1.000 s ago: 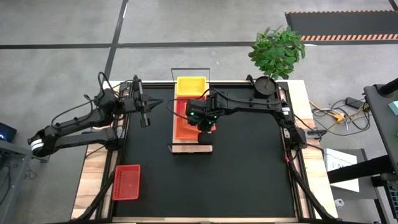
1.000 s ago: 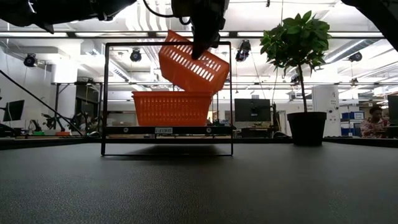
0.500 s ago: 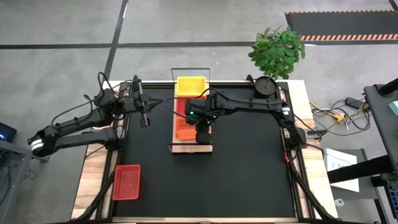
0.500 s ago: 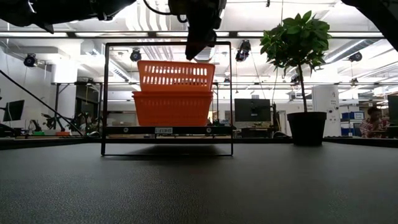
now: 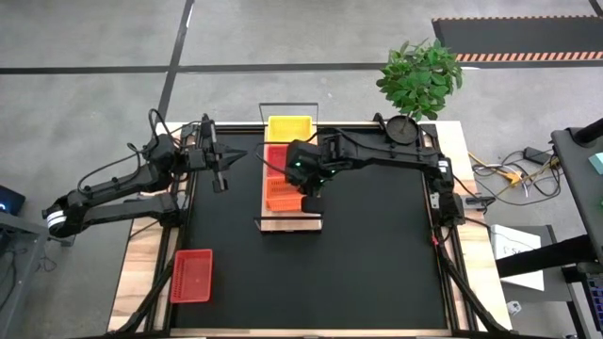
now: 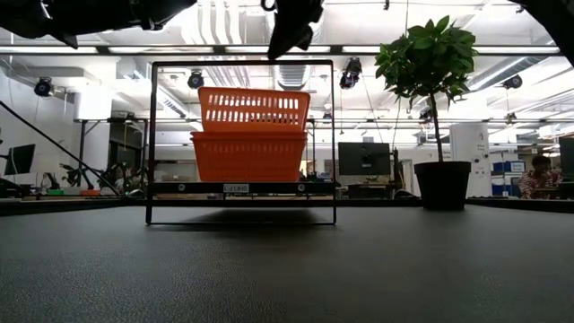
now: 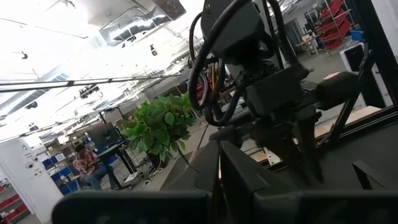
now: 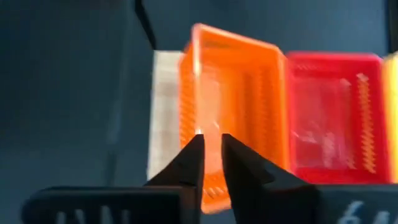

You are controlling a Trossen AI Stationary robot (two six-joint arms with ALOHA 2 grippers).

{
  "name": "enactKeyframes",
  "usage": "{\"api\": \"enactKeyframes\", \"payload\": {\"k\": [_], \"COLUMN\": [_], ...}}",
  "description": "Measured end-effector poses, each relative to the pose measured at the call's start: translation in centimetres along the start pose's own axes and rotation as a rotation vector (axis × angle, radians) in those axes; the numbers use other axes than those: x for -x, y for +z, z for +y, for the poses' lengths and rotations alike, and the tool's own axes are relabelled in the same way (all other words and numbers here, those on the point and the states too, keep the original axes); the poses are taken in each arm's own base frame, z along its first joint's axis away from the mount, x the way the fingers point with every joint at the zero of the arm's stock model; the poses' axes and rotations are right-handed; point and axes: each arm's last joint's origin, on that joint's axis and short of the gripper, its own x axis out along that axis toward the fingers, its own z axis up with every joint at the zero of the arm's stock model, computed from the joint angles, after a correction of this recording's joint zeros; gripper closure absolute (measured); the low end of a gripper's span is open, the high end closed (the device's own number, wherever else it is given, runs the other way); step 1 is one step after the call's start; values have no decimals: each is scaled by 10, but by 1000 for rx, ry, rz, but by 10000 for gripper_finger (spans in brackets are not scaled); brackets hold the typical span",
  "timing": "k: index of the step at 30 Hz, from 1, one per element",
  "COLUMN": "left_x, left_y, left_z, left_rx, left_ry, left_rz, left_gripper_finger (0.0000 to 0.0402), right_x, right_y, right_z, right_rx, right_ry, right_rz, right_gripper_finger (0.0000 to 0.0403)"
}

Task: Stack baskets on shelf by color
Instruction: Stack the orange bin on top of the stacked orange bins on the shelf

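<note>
The black mat (image 5: 377, 254) covers most of the table, with the right arm (image 5: 386, 155) reaching across it from the right edge and the left arm (image 5: 122, 188) waiting at the far left edge. A potted plant (image 5: 419, 80) stands at the far right corner.

The shelf (image 5: 287, 221), a light-wood plank with wire rails, lies along the middle of the mat. Its near end is bare wood. On it sit 3 groups by colour: orange baskets (image 5: 280, 193) nearest, a red basket (image 5: 275, 155) in the middle, a yellow basket (image 5: 288, 127) at the far end. In the low view, 2 orange baskets show as a stack (image 6: 249, 144), the upper one level and nested partly into the lower, framed by the shelf's wire rail (image 6: 242, 63).

A separate red basket (image 5: 191, 276) rests on the mat at the near left, well apart from the shelf.

The right gripper (image 8: 211, 171) hangs over the orange stack, free of it, its 2 fingers nearly together with only a thin gap and nothing between them. The left gripper (image 5: 220, 174) hovers over the mat left of the shelf; whether its fingers are apart or together cannot be told.
</note>
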Motion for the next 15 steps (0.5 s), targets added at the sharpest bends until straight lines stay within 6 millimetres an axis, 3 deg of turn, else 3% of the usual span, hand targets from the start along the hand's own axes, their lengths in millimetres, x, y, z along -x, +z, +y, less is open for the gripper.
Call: {"api": "enactKeyframes", "payload": {"k": [4, 15], "left_x": [0, 0], "left_y": [0, -1], "left_z": [0, 0], "left_rx": [2, 9], "left_ry": [0, -5], "left_rz": [2, 11], "left_gripper_finger": [402, 402], "right_x": [-6, -50], "right_y": [4, -5], "right_z": [2, 0], "right_rx": [33, 43], "right_ry": [101, 131], "right_rz": [-64, -90], "right_gripper_finger": [389, 394]}}
